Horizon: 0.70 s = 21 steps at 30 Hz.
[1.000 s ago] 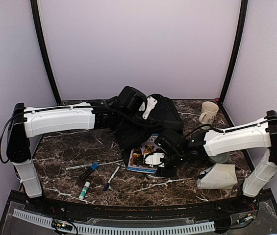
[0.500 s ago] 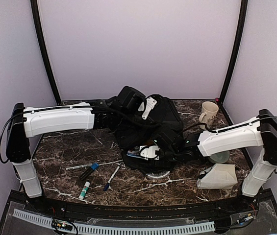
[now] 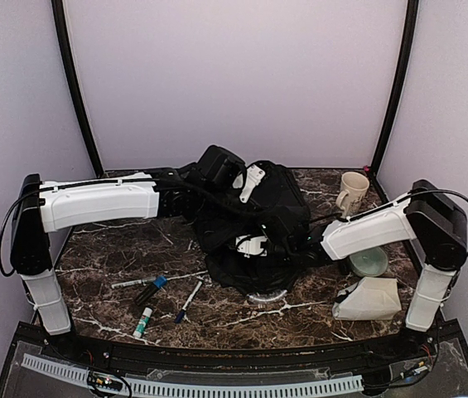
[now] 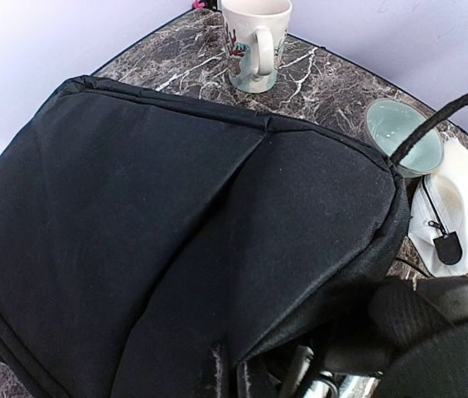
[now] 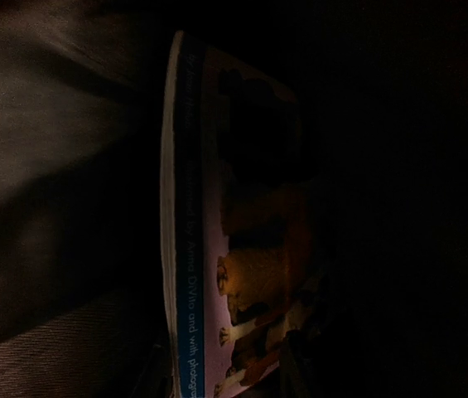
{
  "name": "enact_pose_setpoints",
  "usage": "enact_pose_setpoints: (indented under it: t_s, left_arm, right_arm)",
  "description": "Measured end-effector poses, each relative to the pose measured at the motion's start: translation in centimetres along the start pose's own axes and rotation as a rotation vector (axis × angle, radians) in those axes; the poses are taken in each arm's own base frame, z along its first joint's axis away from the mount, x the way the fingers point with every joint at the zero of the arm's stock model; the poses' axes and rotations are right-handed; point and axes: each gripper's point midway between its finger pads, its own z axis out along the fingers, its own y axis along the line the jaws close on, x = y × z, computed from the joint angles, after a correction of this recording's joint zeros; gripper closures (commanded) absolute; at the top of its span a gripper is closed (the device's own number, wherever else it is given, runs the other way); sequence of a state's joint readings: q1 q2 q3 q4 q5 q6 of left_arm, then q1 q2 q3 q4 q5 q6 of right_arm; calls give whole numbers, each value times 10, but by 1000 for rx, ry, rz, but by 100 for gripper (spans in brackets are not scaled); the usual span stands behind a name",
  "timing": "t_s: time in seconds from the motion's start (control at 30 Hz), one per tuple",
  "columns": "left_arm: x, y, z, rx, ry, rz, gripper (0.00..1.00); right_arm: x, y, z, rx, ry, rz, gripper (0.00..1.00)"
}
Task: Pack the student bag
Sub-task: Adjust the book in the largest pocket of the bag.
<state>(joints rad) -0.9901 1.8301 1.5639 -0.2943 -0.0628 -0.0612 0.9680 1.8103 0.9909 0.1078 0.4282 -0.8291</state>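
The bag (image 4: 176, 207) looked soft and floppy, best held at its edge. The left hand (image 3: 248, 184) pinched its cloth tight. The right hand (image 3: 252, 245) was inside the bag, so I could not tell its grip.

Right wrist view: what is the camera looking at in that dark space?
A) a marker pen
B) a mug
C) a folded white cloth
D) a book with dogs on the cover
D: the right wrist view shows a book with a blue spine and dogs on its cover, with the dark fabric of the bag beside it.
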Motion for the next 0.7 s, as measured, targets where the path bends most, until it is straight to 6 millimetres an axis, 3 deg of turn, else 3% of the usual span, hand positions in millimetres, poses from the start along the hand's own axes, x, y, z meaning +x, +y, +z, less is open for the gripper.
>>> enact_pose_setpoints:
  t_s: [0.5,0.7]
  left_arm:
    - [-5,-1,-5,5,-13,-1,100]
    - [-5,1,-6,-4,-16,-2,100]
  right_arm:
    - [21,-42,23,127,43,-25,57]
    - [22,-40,23,114,42,-2,55]
